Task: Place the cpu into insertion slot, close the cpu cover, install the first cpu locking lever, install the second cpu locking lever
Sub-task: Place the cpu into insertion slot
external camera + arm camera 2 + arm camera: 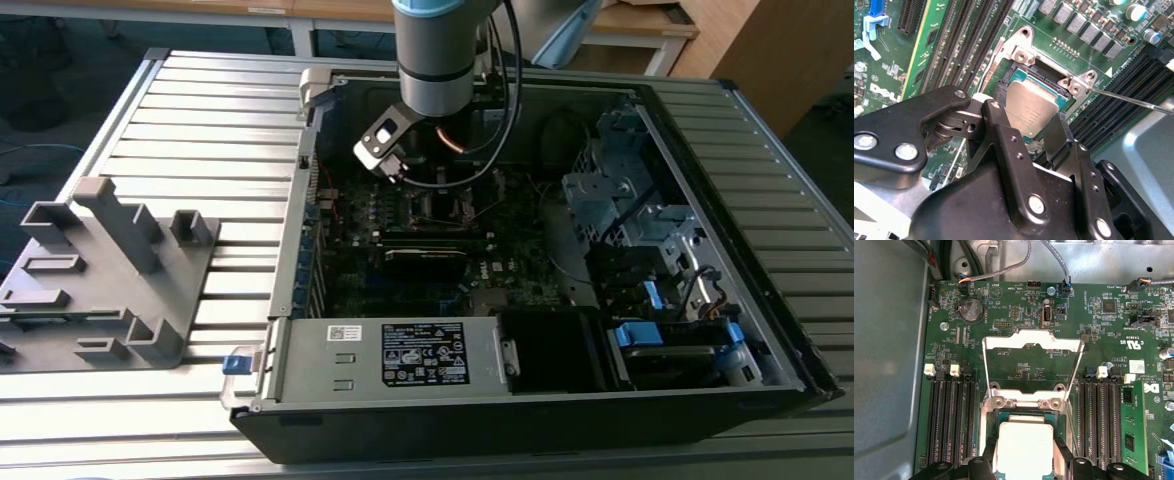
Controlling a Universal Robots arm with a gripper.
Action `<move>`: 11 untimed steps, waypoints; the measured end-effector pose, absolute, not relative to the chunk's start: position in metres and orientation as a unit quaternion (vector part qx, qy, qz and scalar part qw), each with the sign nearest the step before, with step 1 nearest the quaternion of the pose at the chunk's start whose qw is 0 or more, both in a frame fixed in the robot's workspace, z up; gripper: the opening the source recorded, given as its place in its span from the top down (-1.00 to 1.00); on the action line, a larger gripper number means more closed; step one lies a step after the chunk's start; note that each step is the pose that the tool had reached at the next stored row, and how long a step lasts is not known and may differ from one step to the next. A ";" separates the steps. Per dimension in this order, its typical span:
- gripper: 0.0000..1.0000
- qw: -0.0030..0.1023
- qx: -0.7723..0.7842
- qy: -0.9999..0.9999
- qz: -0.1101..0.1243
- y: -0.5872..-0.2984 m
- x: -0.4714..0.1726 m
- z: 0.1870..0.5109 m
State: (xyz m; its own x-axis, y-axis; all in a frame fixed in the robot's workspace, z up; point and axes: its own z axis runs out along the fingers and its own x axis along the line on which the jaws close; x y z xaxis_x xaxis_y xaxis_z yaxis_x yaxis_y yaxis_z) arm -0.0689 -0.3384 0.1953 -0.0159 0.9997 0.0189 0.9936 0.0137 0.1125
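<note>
Ribbed grey table (200,110) bore the open case (534,430); inside, we saw the thin silver cpu cover (999,341) raised upright. The black gripper (1029,125) clamped the flat square cpu (1029,107) between its jaws, over the insertion slot (1004,416).

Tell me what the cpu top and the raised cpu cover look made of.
cpu: metal top, dull pale-grey satin finish with a soft, even sheen. cpu cover: thin bright silver sheet metal, probably steel, with hard glints and a stamped cut-out frame.

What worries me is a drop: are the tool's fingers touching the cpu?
Touching: in the second wrist view the tool's fingers meet opposite edges of the cpu.
</note>
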 end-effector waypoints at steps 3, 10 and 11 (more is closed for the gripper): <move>-0.07 0.033 0.701 0.711 0.047 -0.338 -0.069 0.195; -0.07 0.033 0.697 0.715 0.047 -0.338 -0.069 0.195; -0.07 0.032 0.696 0.716 0.047 -0.339 -0.069 0.195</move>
State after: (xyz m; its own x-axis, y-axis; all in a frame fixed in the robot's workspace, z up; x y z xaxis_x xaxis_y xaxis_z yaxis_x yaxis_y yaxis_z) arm -0.0689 -0.3385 0.1947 -0.0292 0.9994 0.0190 0.9933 0.0268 0.1126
